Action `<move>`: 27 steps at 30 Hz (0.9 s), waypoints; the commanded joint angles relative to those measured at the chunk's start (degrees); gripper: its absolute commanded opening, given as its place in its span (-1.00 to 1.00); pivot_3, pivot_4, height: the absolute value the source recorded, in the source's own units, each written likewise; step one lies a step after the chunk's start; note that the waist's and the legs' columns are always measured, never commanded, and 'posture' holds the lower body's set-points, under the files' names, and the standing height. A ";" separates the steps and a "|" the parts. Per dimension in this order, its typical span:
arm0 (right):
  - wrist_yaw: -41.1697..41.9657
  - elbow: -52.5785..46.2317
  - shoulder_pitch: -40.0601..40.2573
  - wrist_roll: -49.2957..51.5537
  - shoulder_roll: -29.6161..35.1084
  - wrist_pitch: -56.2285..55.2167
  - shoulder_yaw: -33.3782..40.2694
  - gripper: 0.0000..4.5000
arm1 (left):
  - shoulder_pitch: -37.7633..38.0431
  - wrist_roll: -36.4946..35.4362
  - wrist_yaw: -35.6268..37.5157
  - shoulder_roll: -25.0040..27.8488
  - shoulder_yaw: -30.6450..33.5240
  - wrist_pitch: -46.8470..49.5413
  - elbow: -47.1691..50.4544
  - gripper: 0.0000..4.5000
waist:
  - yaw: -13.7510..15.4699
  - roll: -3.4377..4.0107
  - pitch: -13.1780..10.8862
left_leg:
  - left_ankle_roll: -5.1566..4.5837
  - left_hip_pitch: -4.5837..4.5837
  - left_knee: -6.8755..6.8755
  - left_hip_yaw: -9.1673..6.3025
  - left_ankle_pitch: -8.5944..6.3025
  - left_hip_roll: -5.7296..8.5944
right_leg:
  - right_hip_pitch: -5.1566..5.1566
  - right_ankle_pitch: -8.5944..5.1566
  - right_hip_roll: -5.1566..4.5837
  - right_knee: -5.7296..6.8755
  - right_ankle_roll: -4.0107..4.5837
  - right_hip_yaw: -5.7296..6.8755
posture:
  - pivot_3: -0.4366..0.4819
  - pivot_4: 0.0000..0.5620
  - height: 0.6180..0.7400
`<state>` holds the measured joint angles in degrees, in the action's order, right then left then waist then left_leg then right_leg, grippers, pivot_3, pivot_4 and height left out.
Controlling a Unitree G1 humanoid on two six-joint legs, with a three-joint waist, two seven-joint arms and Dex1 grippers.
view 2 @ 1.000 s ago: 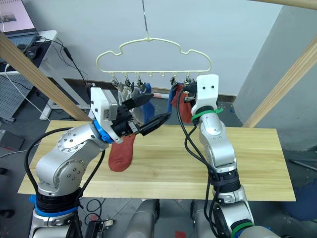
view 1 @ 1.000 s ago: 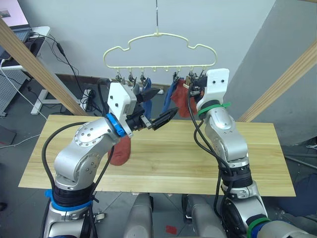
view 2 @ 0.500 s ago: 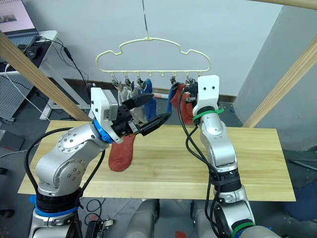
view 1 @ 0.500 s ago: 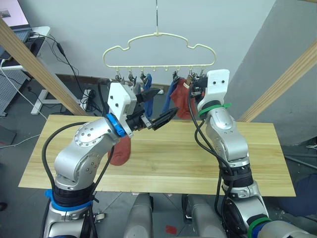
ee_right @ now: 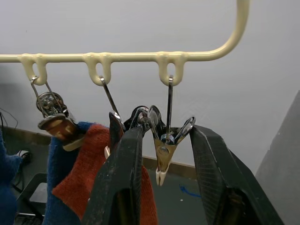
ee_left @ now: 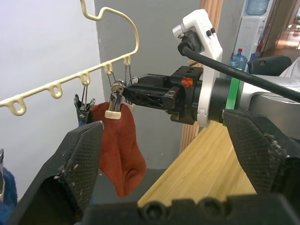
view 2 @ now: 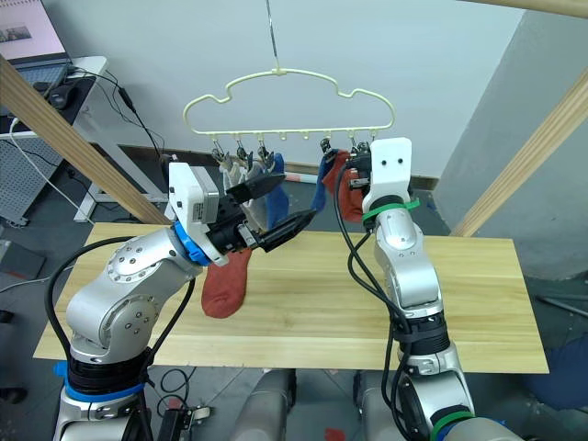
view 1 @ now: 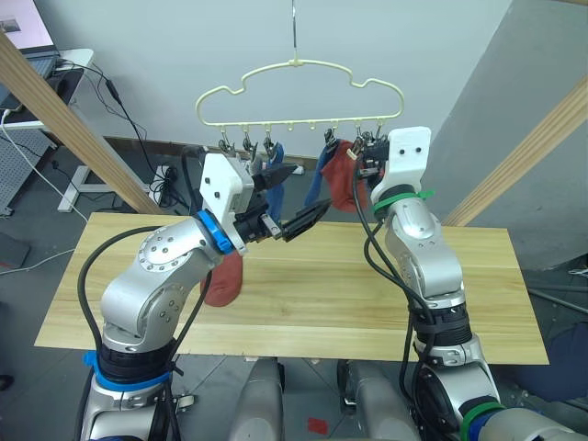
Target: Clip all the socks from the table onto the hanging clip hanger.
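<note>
One rust-red sock (view 1: 221, 279) lies on the table (view 1: 303, 294) below the clip hanger (view 1: 300, 92) — my left gripper (view 1: 287, 204) waits open beside it, my right gripper (ee_right: 163, 165) spread around an empty end clip (ee_right: 164, 152) — ready for that sock, I judge.

Clip hanger (view 1: 299, 92) above table (view 1: 478, 285); one sock (view 1: 223, 280) on table.

The table (view 1: 367, 294) is long and made of light wooden planks. One rust-red sock (view 2: 225, 285) lies flat on it, left of its middle. The robot's left arm covers part of that sock in the left eye view.
</note>
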<state>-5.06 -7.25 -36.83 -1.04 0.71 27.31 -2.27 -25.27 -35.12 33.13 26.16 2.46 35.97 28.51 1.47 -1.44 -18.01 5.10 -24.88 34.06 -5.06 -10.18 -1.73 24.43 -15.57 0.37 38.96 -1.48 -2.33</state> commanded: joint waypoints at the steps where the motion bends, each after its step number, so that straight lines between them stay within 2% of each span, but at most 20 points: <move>1: -0.18 -1.64 -0.54 -0.26 -0.18 -0.60 0.77 -0.29 | 0.12 -0.24 -0.01 0.54 0.04 -0.38 1.98 1.00 | 0.00 0.00 0.00 | 0.00 0.00 0.00 0.00 0.00 0.00 | 0.00 0.00 0.00 0.00 0.00 0.00 | 0.45 0.11 1.00; 8: 5.65 -7.71 3.10 4.38 -1.08 -1.53 -0.20 -0.29 | 0.21 -0.25 -0.21 0.58 0.04 -0.35 2.21 1.00 | 0.00 0.00 0.00 | 0.00 0.00 0.00 -0.01 0.00 0.00 | 0.00 0.00 0.00 0.00 0.00 0.00 | 0.45 0.11 1.00; 27: 2.75 -3.55 1.79 0.74 -0.52 -0.20 -0.30 -0.29 | -0.53 0.28 -0.01 0.51 -0.41 -0.73 1.50 1.00 | -0.01 0.00 0.00 | 0.00 0.02 0.01 -0.01 0.00 0.00 | -0.01 0.00 0.00 0.02 0.00 0.01 | 0.46 0.09 1.00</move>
<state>-1.67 -9.77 -33.66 0.29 0.63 28.02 -2.35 -25.29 -34.94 33.16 26.33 2.03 35.96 28.51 1.46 -1.44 -18.01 5.10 -24.86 34.08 -5.07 -10.18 -1.74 24.42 -15.57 0.37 38.99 -1.47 -2.32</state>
